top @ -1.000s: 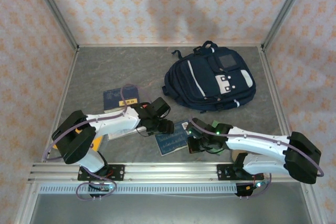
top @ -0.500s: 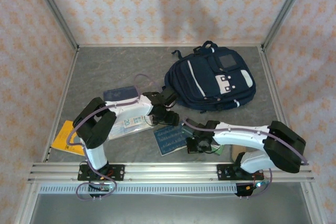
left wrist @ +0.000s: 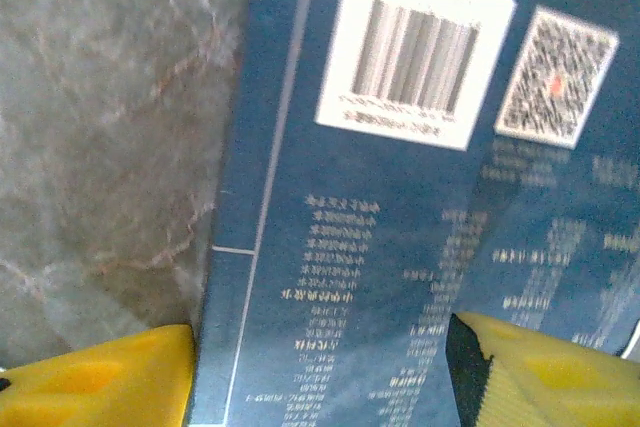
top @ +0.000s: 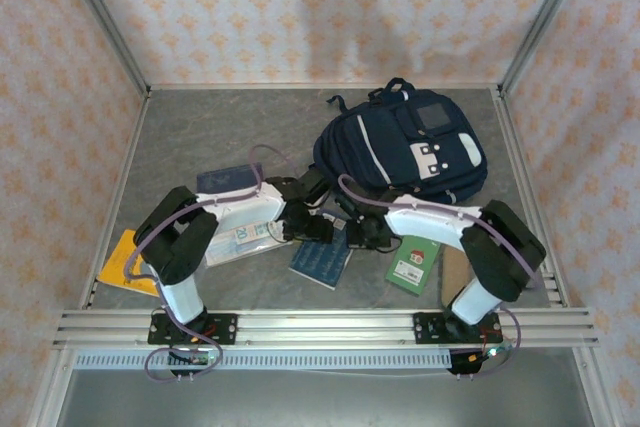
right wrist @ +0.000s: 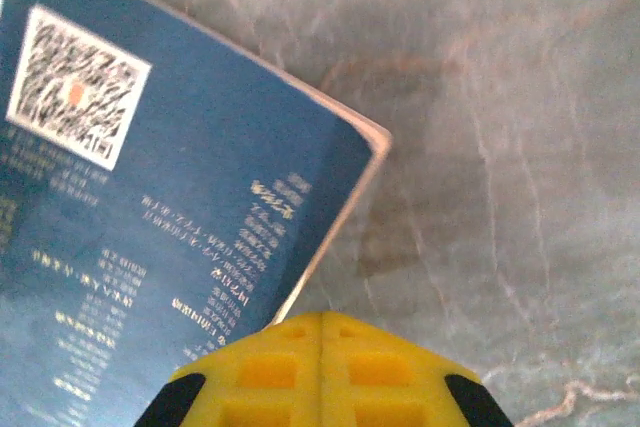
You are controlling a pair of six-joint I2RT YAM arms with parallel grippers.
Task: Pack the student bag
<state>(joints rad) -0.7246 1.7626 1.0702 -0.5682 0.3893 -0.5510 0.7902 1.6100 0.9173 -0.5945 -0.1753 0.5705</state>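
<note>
Left gripper [left wrist: 320, 387]: jaws apart, nothing clamped. One yellow finger [left wrist: 95, 377] sits at the spine edge of the blue book [left wrist: 400, 247] and the other is over the cover. We read that as a straddle, not a grip. Right gripper [right wrist: 320, 337]: fingers pressed together, empty, tip at the book's corner just above the table [right wrist: 520, 147].

Top view: both grippers meet at the far end of the book, left at its 11 o'clock, right at its 1. The book lies flat, long axis about 1-to-7.

Key relation: the student bag [top: 400, 152] lies at 1 o'clock from the left gripper and 12-to-1 from the right, near the book but apart from it. Its handle is at the far end, long axis roughly 12-to-6, front pockets up. The right gripper is nearer, and its forearm runs along the bag's near edge. We judge the book needs a lift and a carry toward 1 o'clock. We can't tell whether any zip is open.

Views: the wrist cams give the barcode [left wrist: 415, 52] and QR code [left wrist: 555, 77], so back cover up, plus finger placement. The top view gives the bag, a green-and-red packet [top: 412, 265] at the book's 4 o'clock, and an orange booklet [top: 125, 262] at 9.
</note>
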